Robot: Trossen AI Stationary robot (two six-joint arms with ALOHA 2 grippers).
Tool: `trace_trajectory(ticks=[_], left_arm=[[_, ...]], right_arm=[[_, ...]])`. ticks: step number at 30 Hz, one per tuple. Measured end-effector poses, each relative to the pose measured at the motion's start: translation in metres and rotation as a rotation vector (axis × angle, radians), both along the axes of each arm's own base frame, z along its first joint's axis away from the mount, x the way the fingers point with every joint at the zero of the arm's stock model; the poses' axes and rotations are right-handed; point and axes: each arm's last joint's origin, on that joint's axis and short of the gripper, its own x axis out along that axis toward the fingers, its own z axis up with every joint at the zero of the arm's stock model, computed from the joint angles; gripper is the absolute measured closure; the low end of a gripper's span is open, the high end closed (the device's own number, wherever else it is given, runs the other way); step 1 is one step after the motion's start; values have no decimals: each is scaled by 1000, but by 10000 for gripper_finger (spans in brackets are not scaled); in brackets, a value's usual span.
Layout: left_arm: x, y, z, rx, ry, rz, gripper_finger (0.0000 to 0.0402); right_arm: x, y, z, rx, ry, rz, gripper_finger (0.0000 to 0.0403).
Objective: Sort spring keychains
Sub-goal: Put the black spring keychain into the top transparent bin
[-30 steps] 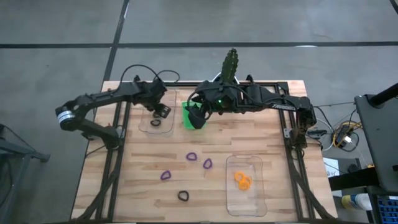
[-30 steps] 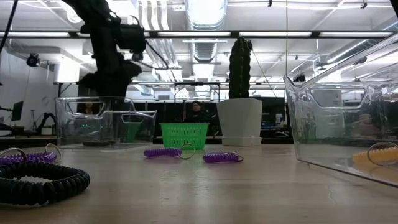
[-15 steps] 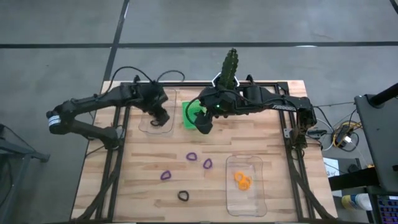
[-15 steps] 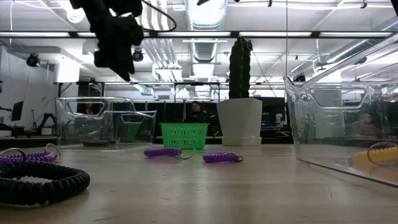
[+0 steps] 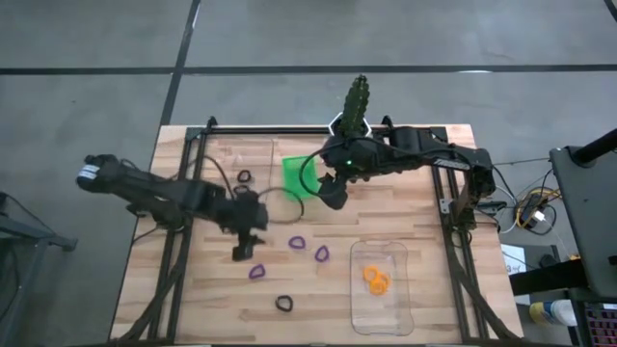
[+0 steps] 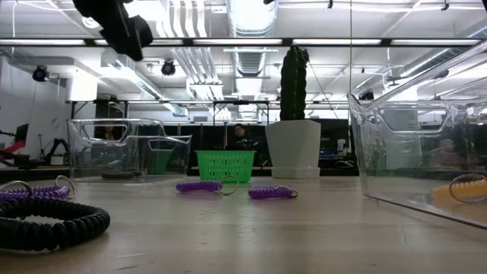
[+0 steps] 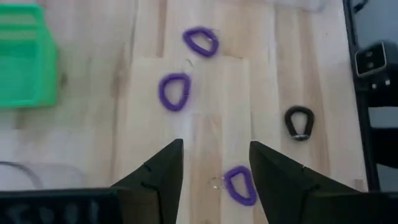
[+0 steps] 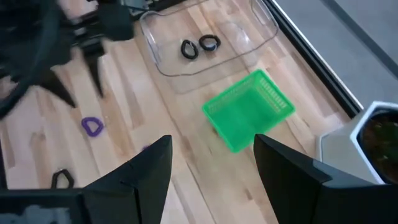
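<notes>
Three purple spring keychains and a black one lie flat on the wooden table. Two black ones lie in the far clear tray, and orange ones in the near clear tray. My left gripper hangs open, high above the table next to the nearest purple keychain, which shows between its fingers. My right gripper is open, raised beside the green bin.
A potted cactus stands at the table's far edge behind the green bin. Black frame rails run along the left and right sides of the table. Bare wood lies between the loose keychains and the near edge.
My left gripper has risen from the far clear tray and swung toward the table's near edge; it now hovers by the loose purple keychains. My right gripper has shifted a little to the right, off the green bin.
</notes>
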Motion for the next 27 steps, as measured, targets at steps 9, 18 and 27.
trace_trajectory(ticks=[9,18,27], left_arm=[[17,-44,-25,-84,73,52,225],[46,-69,-56,-192,101,103,225],[60,-112,-97,-179,125,-64,225]], right_arm=[[-5,-7,-2,21,36,-55,184],[-6,-6,-1,16,42,-44,184],[-6,-2,-1,-14,53,11,184]])
